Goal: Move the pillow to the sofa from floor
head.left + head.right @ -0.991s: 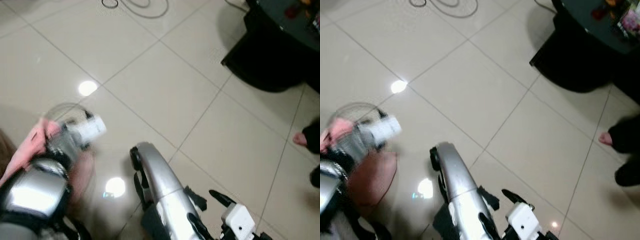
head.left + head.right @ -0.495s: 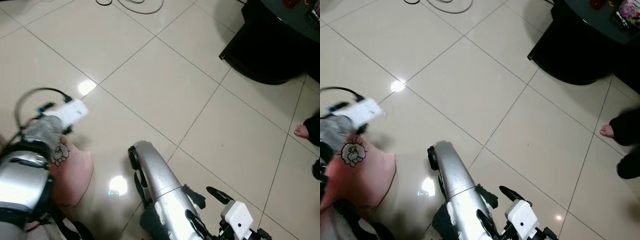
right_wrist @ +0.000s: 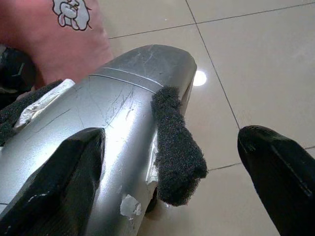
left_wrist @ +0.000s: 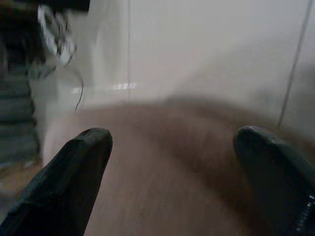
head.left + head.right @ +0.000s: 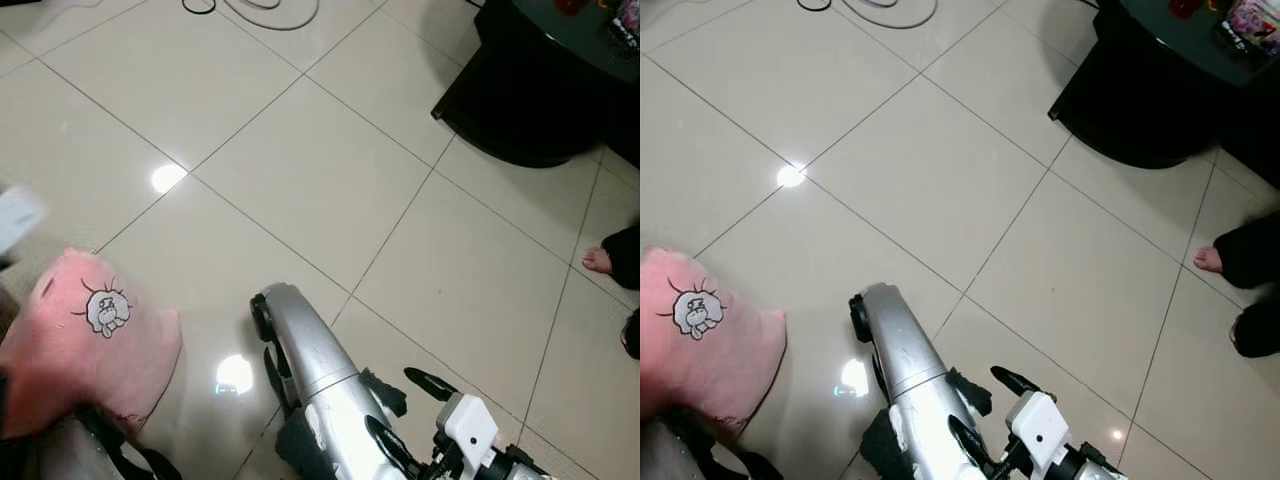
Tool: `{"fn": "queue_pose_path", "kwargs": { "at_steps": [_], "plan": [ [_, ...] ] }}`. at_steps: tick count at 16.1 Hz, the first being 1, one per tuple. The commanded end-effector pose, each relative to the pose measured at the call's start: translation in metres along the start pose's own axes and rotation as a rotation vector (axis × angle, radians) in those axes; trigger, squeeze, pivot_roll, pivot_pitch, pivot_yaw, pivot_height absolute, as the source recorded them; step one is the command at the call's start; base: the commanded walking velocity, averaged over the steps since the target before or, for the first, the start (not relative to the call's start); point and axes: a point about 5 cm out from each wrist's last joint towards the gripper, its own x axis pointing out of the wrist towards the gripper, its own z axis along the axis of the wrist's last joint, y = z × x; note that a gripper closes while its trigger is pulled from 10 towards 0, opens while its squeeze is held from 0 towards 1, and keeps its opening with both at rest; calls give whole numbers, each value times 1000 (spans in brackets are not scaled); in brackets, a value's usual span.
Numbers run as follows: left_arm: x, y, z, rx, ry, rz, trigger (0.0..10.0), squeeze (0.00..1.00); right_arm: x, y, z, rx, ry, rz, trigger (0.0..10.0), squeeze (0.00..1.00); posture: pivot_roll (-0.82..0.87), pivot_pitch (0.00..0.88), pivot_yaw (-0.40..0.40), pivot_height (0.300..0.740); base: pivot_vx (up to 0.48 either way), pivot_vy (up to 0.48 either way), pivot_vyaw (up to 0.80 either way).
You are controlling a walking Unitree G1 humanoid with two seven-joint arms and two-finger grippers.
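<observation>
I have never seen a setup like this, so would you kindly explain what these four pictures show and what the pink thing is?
It is a walking humanoid robot with two silver arms. The two wide pictures come from its head, looking down at a tiled floor. The pink pillow, printed with a small cartoon, is at its left side. A person's bare foot stands near a dark table. The other two pictures come from wrist cameras: the left gripper and right gripper are both open, holding nothing.

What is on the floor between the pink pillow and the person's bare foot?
In the left eye view, the robot's silver limb lies between pink pillow and foot; otherwise bare tiles.
</observation>
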Motion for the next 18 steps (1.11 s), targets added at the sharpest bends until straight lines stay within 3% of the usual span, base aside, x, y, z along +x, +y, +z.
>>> {"fn": "queue_pose_path", "kwargs": {
  "at_steps": [1, 3, 6, 9, 12, 13, 15, 16, 18],
  "plan": [
    [-1, -13, -16, 49, 52, -35, 10000, 0, -1, 0, -21, 48, 115, -17, 10000, 0, -185, 336, -222, 536, 0, 0, 0],
    [-4, -22, -36, 118, 105, -70, 10000, 0, -1, -2, -21, 46, 116, -9, 10000, 0, -179, 339, -229, 536, 0, 0, 0],
    [-10, -19, -75, 254, 205, -93, 10000, 0, -2, -4, -22, 48, 118, -3, 10000, 0, -164, 347, -223, 536, 0, 0, 0],
    [-12, -19, -80, 334, 189, -253, 10000, 0, -5, -4, -23, 62, 113, 8, 10000, 0, -142, 361, -217, 536, 0, 0, 0],
    [-10, -3, -65, 351, 126, -286, 10000, 0, -7, -4, -24, 65, 111, 19, 10000, 0, -119, 369, -212, 536, 0, 0, 0],
    [-8, 13, -47, 308, 58, -275, 10000, 0, -9, -4, -25, 67, 111, 21, 10000, 0, -108, 373, -208, 536, 0, 0, 0],
    [-8, 31, -23, 245, -39, -285, 10000, 0, -10, -4, -26, 71, 109, 22, 10000, 0, -96, 376, -201, 536, 0, 0, 0],
    [-9, 37, -4, 204, -127, -318, 10000, 0, -10, -5, -26, 73, 107, 16, 10000, 0, -93, 376, -200, 536, 0, 0, 0],
    [-11, 39, 13, 134, -227, -367, 10000, 0, -10, -5, -27, 78, 106, 11, 10000, 0, -78, 377, -197, 536, 0, 0, 0]
  ]
}}
